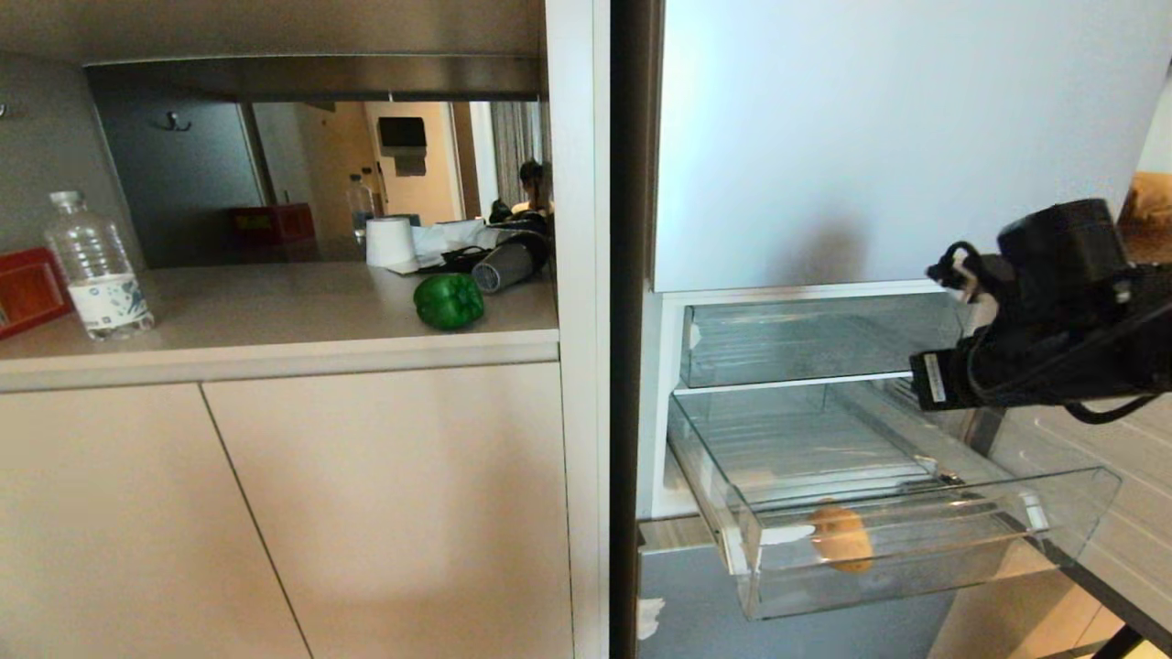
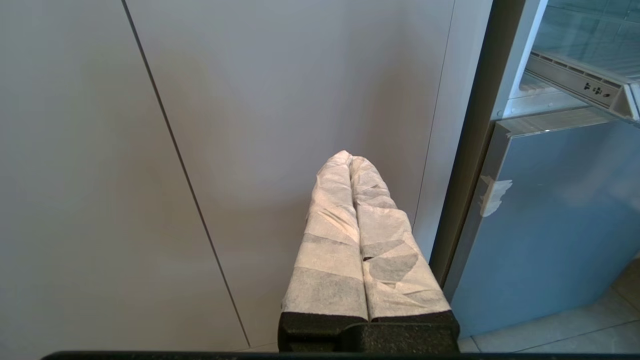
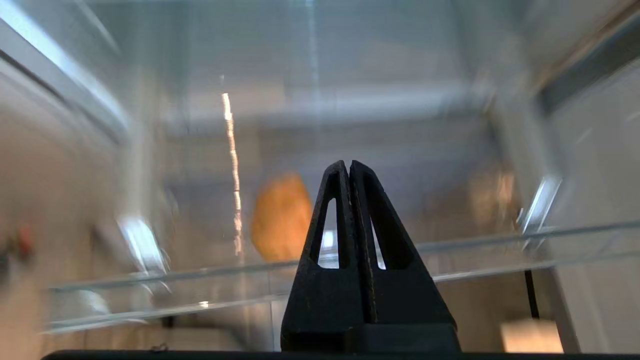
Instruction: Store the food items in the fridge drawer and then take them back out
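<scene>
Fridge drawer pulled out of the open fridge, clear plastic, ribbed bottom, small white sticker on its front wall. Contents: 1 potato, tan-brown, lying near the front wall toward the drawer's left end. Nothing else made out inside it.

Above it, a 2nd clear drawer sits pushed in; its contents cannot be read through the glare.

Bell pepper, dark green, sits on the surface left of the fridge, near the front edge, well apart from the drawer. On the same surface: water bottle at far left, red box just beside it and cut off by the frame edge, a white paper roll and some dark clutter further back, too small to identify.

Right end effector: black fingers clenched together, nothing between them. The right wrist view looks into the drawer over its front rim, the potato beyond and to one side of the fingertips; that view is smeared, so gaps and contact cannot be judged. In the head view only the arm's black wrist body shows, above the drawer's right end; the fingers are hidden there.

Left end effector: white-wrapped fingers pressed together, empty, low down facing the cabinet doors beside the fridge's lower panel.
</scene>
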Robot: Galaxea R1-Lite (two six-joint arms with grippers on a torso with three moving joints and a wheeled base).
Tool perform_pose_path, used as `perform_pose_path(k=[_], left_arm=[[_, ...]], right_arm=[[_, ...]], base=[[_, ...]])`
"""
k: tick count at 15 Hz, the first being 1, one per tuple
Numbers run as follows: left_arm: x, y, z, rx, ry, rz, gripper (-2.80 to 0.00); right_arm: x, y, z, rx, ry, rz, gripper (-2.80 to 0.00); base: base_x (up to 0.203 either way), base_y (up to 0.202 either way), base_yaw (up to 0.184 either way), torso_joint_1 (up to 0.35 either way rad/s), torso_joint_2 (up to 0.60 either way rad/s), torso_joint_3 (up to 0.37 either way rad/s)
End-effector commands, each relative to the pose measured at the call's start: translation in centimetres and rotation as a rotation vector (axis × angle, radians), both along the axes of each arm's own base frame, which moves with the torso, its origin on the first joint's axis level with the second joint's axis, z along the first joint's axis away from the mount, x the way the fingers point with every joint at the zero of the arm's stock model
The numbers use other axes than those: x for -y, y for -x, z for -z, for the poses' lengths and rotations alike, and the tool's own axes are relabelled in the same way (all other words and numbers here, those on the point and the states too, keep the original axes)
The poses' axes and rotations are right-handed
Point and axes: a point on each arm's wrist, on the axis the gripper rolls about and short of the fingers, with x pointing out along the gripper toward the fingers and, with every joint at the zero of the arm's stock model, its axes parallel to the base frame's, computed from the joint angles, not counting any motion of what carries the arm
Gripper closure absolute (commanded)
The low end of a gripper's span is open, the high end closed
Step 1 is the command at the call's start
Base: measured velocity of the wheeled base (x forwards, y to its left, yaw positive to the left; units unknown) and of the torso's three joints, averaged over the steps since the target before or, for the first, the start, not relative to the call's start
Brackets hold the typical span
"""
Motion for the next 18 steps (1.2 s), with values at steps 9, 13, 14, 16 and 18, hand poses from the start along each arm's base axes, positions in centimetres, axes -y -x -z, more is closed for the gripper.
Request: perform_pose_path(k=[9,13,14,16,18], left_arm=[[0.0,0.0,0.0,0.002,0.000,0.000,0.00],[0.0,0.0,0.0,0.000,0.000,0.000,0.00],[0.0,0.0,0.0,0.002,0.000,0.000,0.00],[0.0,0.0,0.0,0.002,0.000,0.000,0.00],[0.0,0.0,0.0,0.002,0.000,0.000,0.00]], right_arm=[[0.8,-6.2,8.4,-0.301,-0.018,-0.023,0.00],[0.5,-6.8,10.1,-0.344,-0.031,-0.041,0.00],[0.3,-7.0,10.5,-0.354,-0.038,-0.051,0.00],[-0.1,-7.2,11.2,-0.373,-0.036,-0.063,-0.17],[-0.8,-7.3,11.1,-0.368,-0.039,-0.084,-2.80]], base=[[0.000,0.000,0.000,0.000,0.00,0.000],[0.000,0.000,0.000,0.000,0.00,0.000],[0.000,0.000,0.000,0.000,0.00,0.000],[0.000,0.000,0.000,0.000,0.00,0.000],[0.000,0.000,0.000,0.000,0.00,0.000]])
